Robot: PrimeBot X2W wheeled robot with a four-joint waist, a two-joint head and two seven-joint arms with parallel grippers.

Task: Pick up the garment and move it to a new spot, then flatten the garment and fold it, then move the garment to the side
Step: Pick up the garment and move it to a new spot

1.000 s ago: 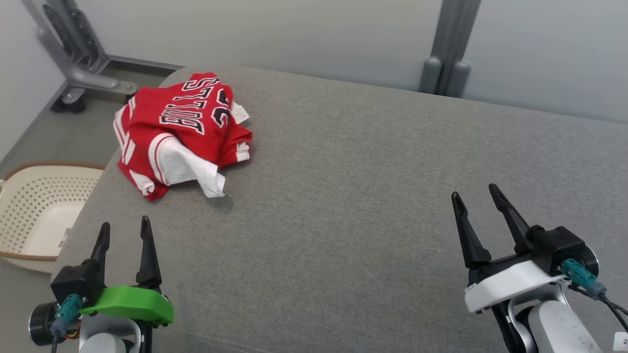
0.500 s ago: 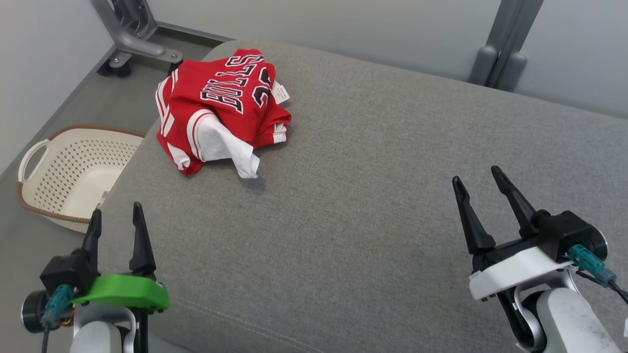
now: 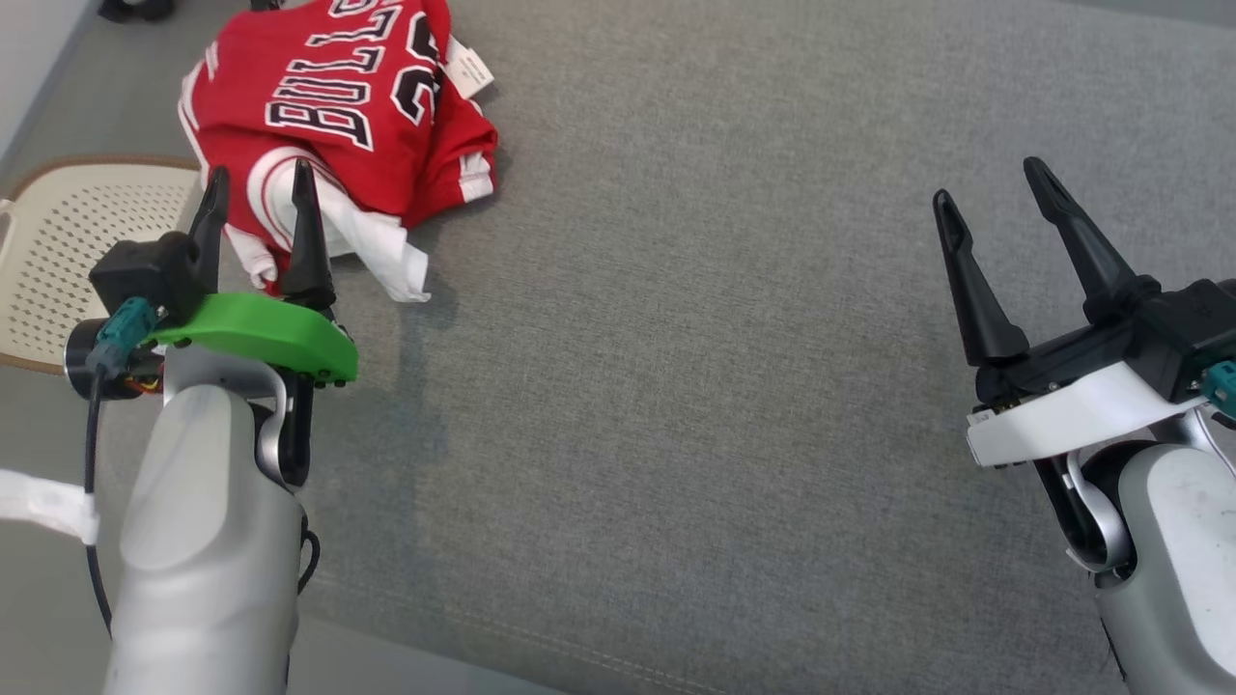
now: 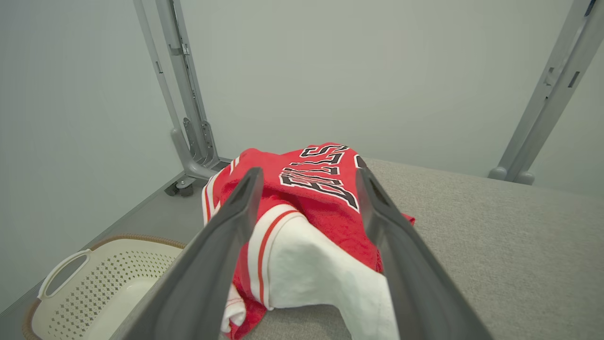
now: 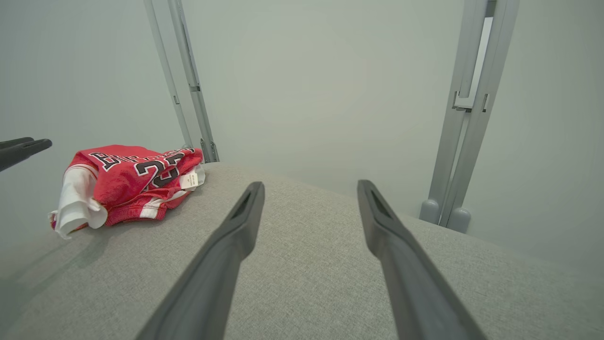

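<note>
- The left tool [image 3: 261,172] has closed in on the jersey [image 3: 328,106]. A second ago it was well short; now its tips reach over the crumpled near edge, jaws wide, nothing held.
- The jersey lies bunched at the far left corner of the table [image 3: 676,386], above the basket [image 3: 68,241] on the floor.
- The right tool [image 3: 987,183] stays wide and empty, well apart.
- The first pick-up looks about to begin; moving, flattening and folding are all undone.

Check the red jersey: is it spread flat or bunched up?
Bunched up. The red jersey lies in a crumpled heap on the grey cushion, white lining sticking out.
</note>
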